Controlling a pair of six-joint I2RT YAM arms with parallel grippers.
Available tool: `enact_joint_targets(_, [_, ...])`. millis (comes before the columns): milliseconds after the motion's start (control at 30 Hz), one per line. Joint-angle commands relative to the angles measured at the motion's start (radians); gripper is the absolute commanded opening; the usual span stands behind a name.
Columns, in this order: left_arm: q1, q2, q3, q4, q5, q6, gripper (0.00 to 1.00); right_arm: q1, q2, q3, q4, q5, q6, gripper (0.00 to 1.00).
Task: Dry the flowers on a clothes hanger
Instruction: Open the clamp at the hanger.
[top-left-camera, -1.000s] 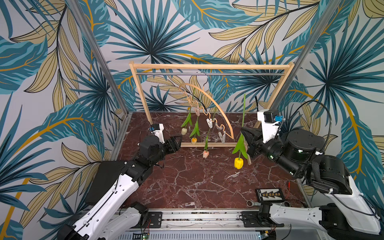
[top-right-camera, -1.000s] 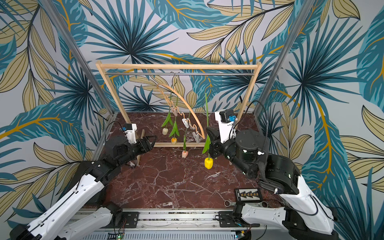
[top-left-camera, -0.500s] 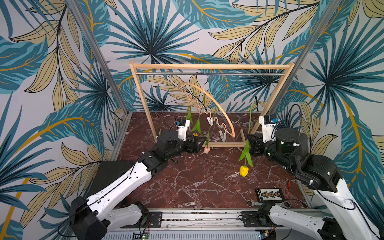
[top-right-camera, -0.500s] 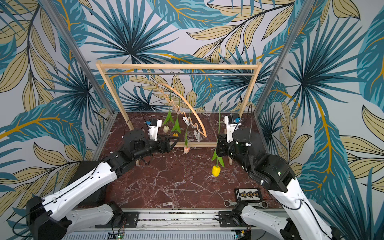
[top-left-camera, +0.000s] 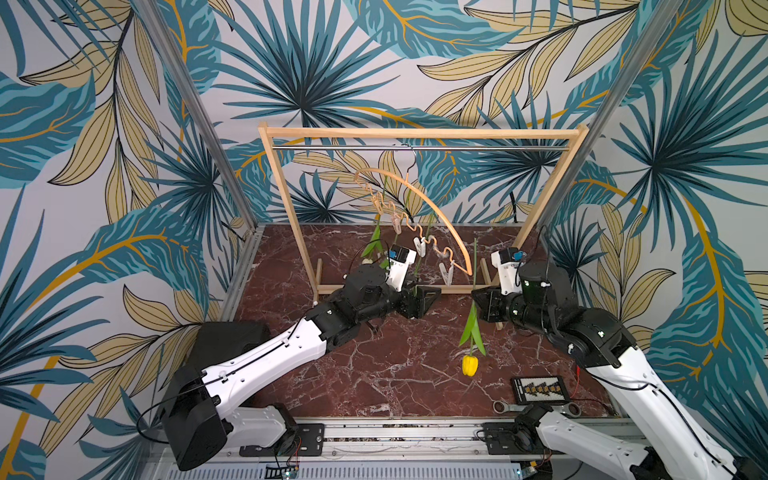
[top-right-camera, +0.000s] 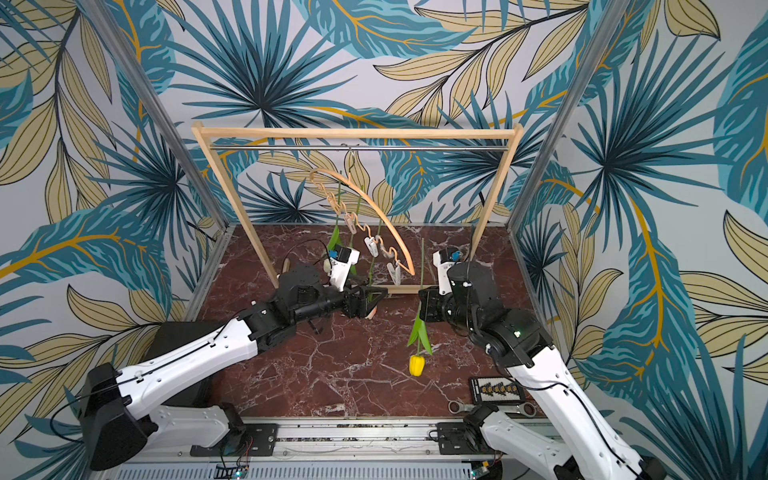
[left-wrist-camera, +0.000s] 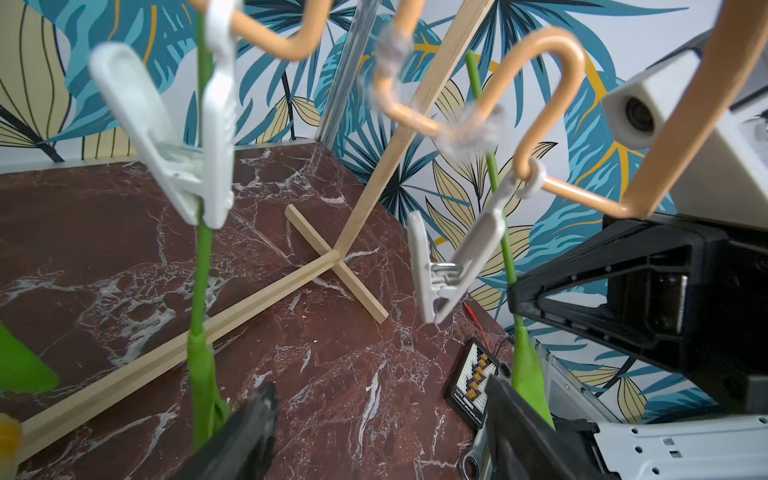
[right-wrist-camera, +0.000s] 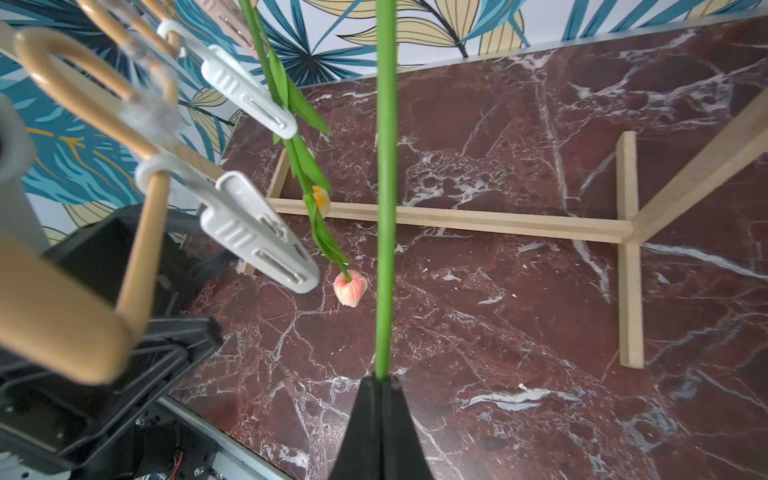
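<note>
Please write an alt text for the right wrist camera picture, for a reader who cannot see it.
The right hand, shut, pinches a long green stem above a red marble table. Beside it hangs the clothes hanger with an empty white clip, and a pink tulip hangs head down.

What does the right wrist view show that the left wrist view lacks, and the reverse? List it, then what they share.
Right wrist only: the pink tulip head. Left wrist only: the black parts tray and the wrench. Both: the hanger's wavy bar, its end clip, the rack's base, and the stem clamped in the right gripper.
</note>
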Motion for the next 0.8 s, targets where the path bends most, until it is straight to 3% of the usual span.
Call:
enact_joint_targets(0, [-0.005,0.004,0.074,0.066,-0.009,0.009,0.8,-0.014,-0.009,-0.029,0.064,-0.096,0.004,0.0])
enact_joint_targets(767, [-0.008,0.033,0.072,0.085,-0.032,0.005,0.79,-0.015,-0.005,-0.087,0.159,-0.262,-0.064,0.0])
